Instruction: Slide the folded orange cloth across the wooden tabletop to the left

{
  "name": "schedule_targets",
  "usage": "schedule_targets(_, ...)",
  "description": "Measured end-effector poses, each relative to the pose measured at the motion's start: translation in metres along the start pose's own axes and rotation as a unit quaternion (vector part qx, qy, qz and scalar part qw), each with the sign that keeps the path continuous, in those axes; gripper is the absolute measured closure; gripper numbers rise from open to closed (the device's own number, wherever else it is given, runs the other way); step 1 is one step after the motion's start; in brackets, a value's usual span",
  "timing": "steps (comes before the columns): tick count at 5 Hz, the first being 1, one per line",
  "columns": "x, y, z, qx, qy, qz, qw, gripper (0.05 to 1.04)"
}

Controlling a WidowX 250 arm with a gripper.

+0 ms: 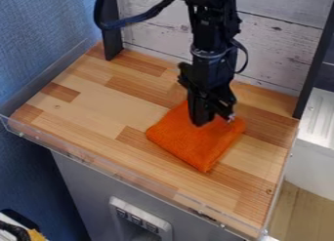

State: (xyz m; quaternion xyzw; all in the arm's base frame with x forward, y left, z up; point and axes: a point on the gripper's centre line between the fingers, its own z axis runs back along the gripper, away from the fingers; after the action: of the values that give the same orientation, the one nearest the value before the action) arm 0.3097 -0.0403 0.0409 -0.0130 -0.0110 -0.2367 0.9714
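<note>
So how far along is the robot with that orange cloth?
The cloth already lies fairly flat on the counter. In hand: the gripper is down at the cloth's far part, though a grip can't be made out. Left, it seems: finishing there and moving clear.

Lab-like setup: robot arm over clear-lipped wooden worktop, plank-look backboard

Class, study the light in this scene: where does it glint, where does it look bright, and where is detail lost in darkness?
Camera view: small glints dot the clear rim along the worktop's front; the ribbed surface at right looks pale and bright; the black arm and claw are so dark that their parts merge, while the orange cloth stays evenly lit in front.
</note>
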Motion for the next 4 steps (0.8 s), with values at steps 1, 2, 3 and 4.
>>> schedule_targets(1, -0.006, -0.003, -0.005, -0.006, 0.008, -0.005, 0.9999, 1.023)
schedule_targets(2, -0.011, -0.005, -0.008, -0.008, 0.016, 0.002, 0.9998, 1.023)
schedule_targets(3, -0.013, -0.005, -0.013, -0.01, 0.025, 0.01, 0.9996, 1.023)
schedule_targets(4, -0.015, -0.007, -0.019, -0.009, 0.037, 0.017, 0.9991, 1.023)
